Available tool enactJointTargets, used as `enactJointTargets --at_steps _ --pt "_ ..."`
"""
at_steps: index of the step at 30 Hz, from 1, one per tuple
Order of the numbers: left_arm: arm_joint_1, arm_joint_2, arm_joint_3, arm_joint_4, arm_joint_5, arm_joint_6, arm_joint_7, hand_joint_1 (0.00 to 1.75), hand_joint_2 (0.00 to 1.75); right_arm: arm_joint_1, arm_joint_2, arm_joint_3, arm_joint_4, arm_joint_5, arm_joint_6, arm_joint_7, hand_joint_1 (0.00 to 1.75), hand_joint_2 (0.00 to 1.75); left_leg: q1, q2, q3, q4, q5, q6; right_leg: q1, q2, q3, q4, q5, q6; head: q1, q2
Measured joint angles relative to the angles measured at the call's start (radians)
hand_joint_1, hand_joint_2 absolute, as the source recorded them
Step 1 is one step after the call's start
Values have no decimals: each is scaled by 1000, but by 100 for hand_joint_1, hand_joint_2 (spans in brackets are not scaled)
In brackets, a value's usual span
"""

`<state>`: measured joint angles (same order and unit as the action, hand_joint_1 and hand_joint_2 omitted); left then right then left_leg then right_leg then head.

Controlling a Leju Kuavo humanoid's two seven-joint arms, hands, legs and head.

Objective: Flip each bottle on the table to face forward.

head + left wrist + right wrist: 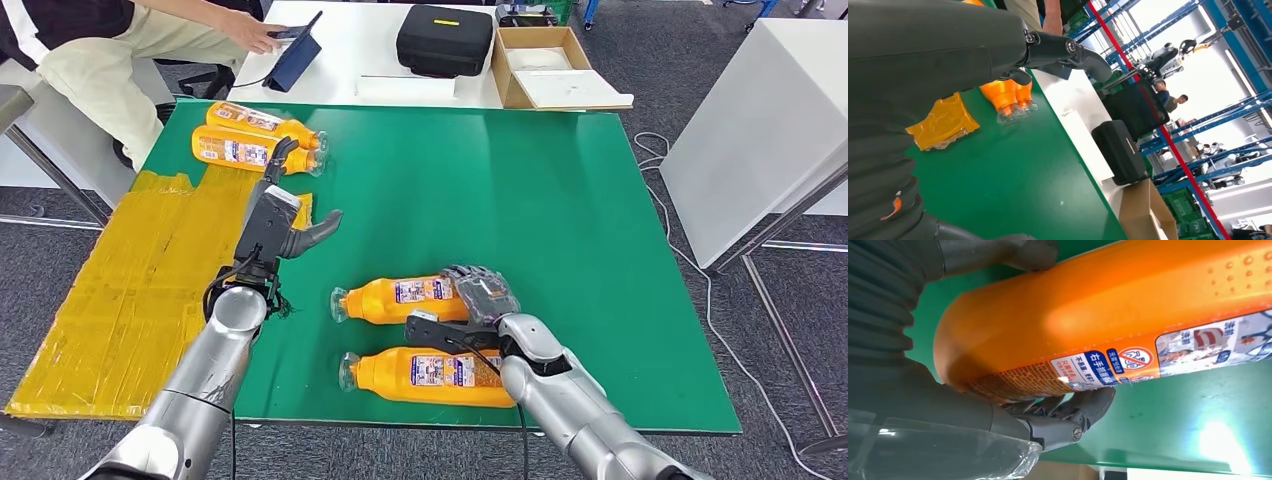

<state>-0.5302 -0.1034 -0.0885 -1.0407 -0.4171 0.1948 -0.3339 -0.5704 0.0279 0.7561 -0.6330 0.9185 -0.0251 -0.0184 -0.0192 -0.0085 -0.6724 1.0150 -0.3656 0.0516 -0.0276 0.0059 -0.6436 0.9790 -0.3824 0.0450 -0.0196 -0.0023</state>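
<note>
**Operator:** My right hand [482, 290] is on the upper of the two near bottles [400, 299], close to the counter's near edge. In the right wrist view the fingers [1083, 407] are curled under its base end with the thumb on the far side, so I read it as clamped on that bottle.

**Observer:** And the left hand?

**Operator:** The left hand [283, 215] holds nothing, fingers spread, hovering just beside the two far bottles [250, 140] near the far left corner. A fourth bottle [425, 375] lies right along the near edge.

**Observer:** What worries you?

**Operator:** The grip sits at one end only. My guess is that when I roll it, the cap end could swing and knock the bottle by the near edge, which has little margin before dropping off. The smooth plastic could also slip through the fingers mid-turn and land label-down again.

**Observer:** The surface?

**Operator:** A green mat [560, 200] covers the counter [700, 425], with yellow taped sheeting [120, 300] along its left edge; part of it is ragged, as the left wrist view shows. Beyond the far edge is a white desk [360, 50] with a black case [445, 38] and an open cardboard box [545, 65]. A seated person [90, 50] is at the far left corner with a tablet [295, 55].
</note>
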Motion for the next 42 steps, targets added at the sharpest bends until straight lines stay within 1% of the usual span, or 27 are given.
enactJointTargets --at_steps 8,18,20,23,27,32,36,42 --pt "12 1 1 -2 9 18 -1 0 175 -1 11 -1 16 17 -31 5 175 175 0 0 1 0 0 0 0 0 1 0 0 0 0 0" --pt "74 2 1 -43 14 22 2 0 175 32 14 -24 12 6 -103 -6 175 175 0 0 1 0 0 0 0 0 1 0 0 0 0 0" --pt "82 2 1 -52 15 24 2 0 175 44 13 -36 1 -12 -123 -20 175 175 0 -1 1 0 0 0 0 0 1 0 0 0 0 0" --pt "103 3 1 -70 19 26 2 0 175 84 12 -79 -45 -68 -172 -51 175 175 0 -1 0 0 0 0 0 0 1 0 0 0 0 0" --pt "123 3 0 -83 43 30 -7 0 175 145 12 -169 -155 -171 -232 -83 175 175 0 -1 -2 0 0 0 0 0 -1 0 0 0 0 0" --pt "112 3 -7 -82 90 32 -23 0 175 171 18 -291 -261 -308 -327 -130 175 175 0 -1 -2 0 0 0 0 0 -2 0 0 0 0 0" --pt "94 3 -17 -75 104 37 -25 0 175 177 20 -338 -297 -335 -343 -145 175 175 0 0 -2 0 0 0 0 0 -2 0 0 0 0 0" --pt "88 3 -26 -68 115 43 -26 0 175 185 22 -362 -316 -344 -350 -152 175 175 0 0 -2 0 0 0 0 0 -2 0 0 0 0 0"
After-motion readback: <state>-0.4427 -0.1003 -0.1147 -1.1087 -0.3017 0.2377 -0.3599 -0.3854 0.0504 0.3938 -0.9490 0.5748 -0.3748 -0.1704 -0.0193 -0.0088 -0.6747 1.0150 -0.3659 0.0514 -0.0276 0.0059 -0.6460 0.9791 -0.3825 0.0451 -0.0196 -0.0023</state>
